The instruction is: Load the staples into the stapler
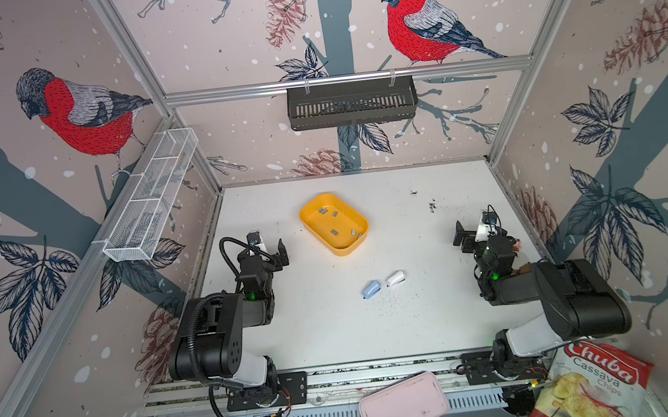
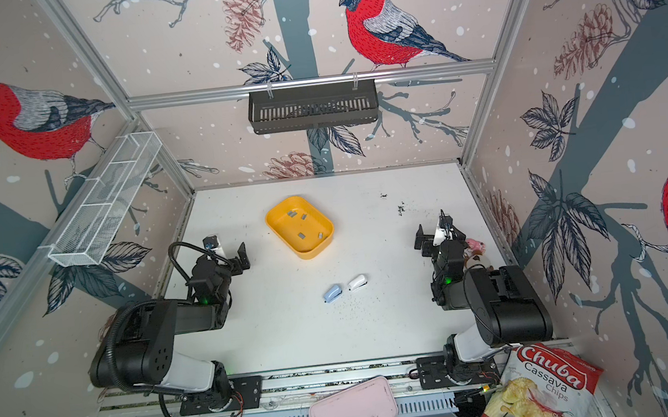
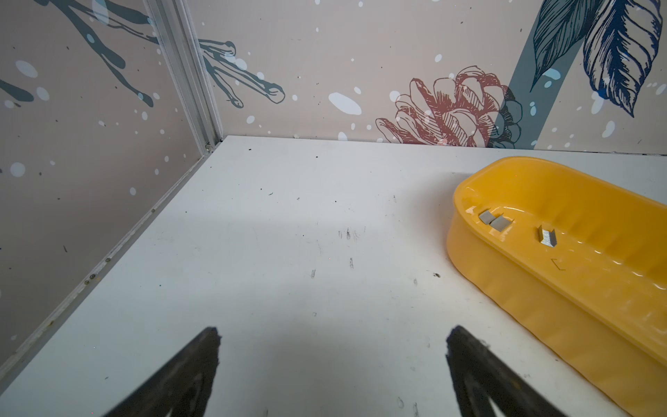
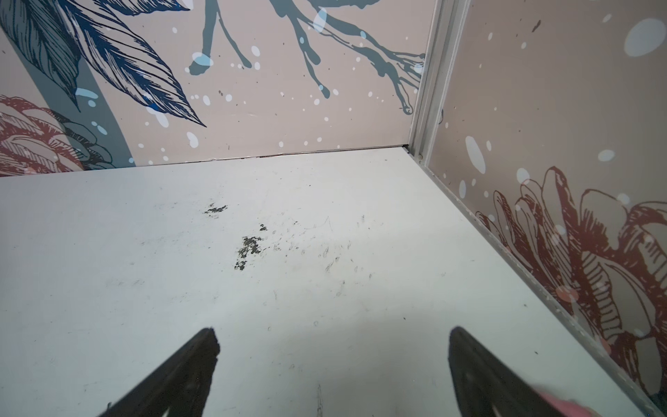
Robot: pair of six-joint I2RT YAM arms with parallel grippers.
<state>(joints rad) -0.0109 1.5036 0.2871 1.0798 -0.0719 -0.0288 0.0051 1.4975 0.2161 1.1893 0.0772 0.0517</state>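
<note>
On the surface (image 1: 336, 334), staples (image 1: 334, 232) lie in yellow tray (image 1: 345, 251); blue stapler (image 1: 371, 289) beside white stapler (image 1: 395, 278); left end effector (image 3: 332, 330) and right end effector (image 4: 332, 330) both spread wide, empty.

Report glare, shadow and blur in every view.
Both top views: evenly lit, sharp, staples tiny. Left wrist: sheen on the yellow tray, left gripper soft-edged, broad shadow on the table. Right wrist: right gripper blurred, scuffs sharp.
</note>
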